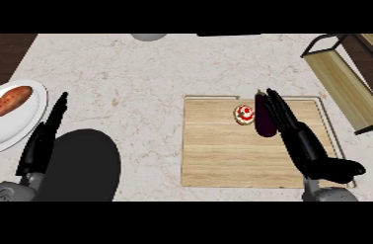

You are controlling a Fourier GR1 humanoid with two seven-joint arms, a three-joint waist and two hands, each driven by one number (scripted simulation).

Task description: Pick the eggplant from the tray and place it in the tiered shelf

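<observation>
Right hand (299, 134) is reaching over the wooden tray (233, 159), fingers straight & open, tips lying just beside the eggplant (264, 120) on its right side, maybe touching it; can't tell for sure. Nothing is being gripped. Thumb is sticking out to the right near the tray's lower right corner.

Eggplant is lying lengthwise in the upper right part of the tray, dark purple, stem end pointing toward the far edge. Just left of it, touching or nearly so, a small round red & white item (244, 114) is sitting on the tray.

Tiered shelf (342, 75) is standing at the counter's right edge, w/ a pale wood board & dark frame, well apart from the eggplant.

Left hand (42, 139) is resting open at the lower left, fingers straight & pointing up, next to a white plate (25, 122) holding an orange-brown vegetable (13, 100). A dark oval placemat is lying on the marble counter (131, 75) beside that arm.
</observation>
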